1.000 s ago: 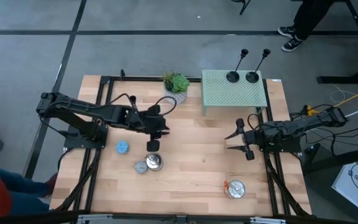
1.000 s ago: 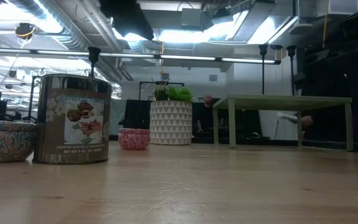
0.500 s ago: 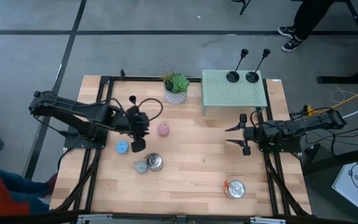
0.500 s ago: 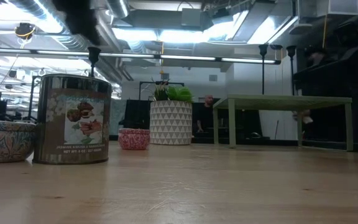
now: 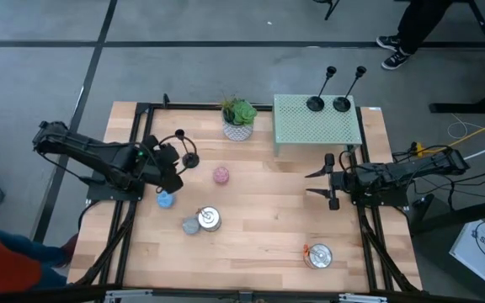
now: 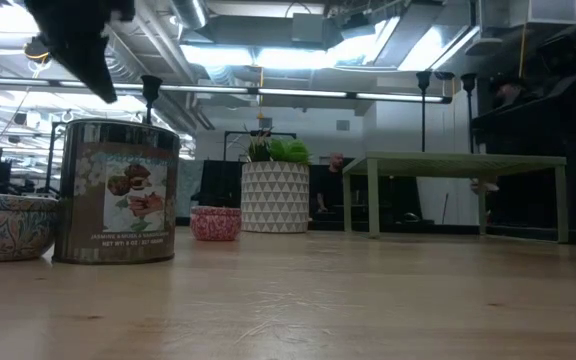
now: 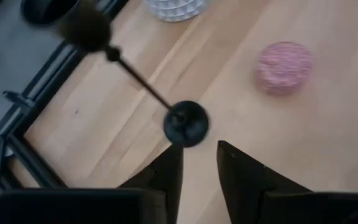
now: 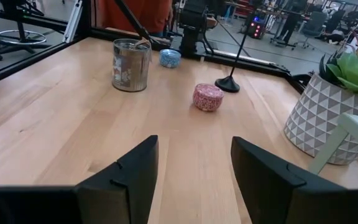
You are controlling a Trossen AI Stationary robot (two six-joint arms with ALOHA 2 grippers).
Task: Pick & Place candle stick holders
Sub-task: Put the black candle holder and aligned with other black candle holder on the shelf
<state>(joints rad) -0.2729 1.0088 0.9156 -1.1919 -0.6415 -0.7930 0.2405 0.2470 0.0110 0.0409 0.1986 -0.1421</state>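
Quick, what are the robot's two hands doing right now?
Left gripper: fingers slightly apart, holding nothing, just left of the candle stick holder.
Right gripper: open, empty, waiting at the table's right side.

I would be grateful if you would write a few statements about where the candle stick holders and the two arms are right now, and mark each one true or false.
1. Two candle stick holders stand on the green perforated stand. True.
2. The third candle stick holder stands on the table near the left gripper. True.
3. The pink candle sits on the green stand. False: it is on the table, between the plant pot and the printed tin.
4. The right gripper is shut on a holder. False: its jaws are open and empty, in front of the stand.
5. The blue candle lies by the left gripper. True.
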